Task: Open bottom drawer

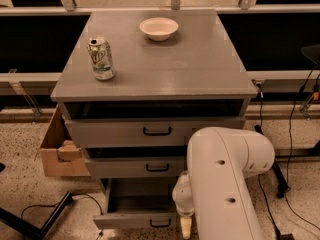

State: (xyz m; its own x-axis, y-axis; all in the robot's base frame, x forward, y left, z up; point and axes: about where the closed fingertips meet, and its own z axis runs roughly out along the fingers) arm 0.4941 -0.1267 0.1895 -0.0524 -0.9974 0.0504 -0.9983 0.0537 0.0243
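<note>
The grey cabinet (150, 59) has three drawers. The bottom drawer (135, 219) is the lowest one and stands pulled out toward me, showing its plain grey inside (142, 196). Its shallow front carries a small black bar handle (160, 223). My white arm (225, 184) reaches down in front of the cabinet's right side. My gripper (186, 227) is at the drawer front, just right of the handle, and the arm mostly hides it. The two taller drawers above, each with a black handle (157, 131), are slightly ajar.
A green soda can (101, 58) and a white bowl (158, 28) stand on the cabinet top. An open cardboard box (57, 151) sits on the floor at the left. A black stand leg (30, 224) and cables (290, 149) lie on the speckled floor.
</note>
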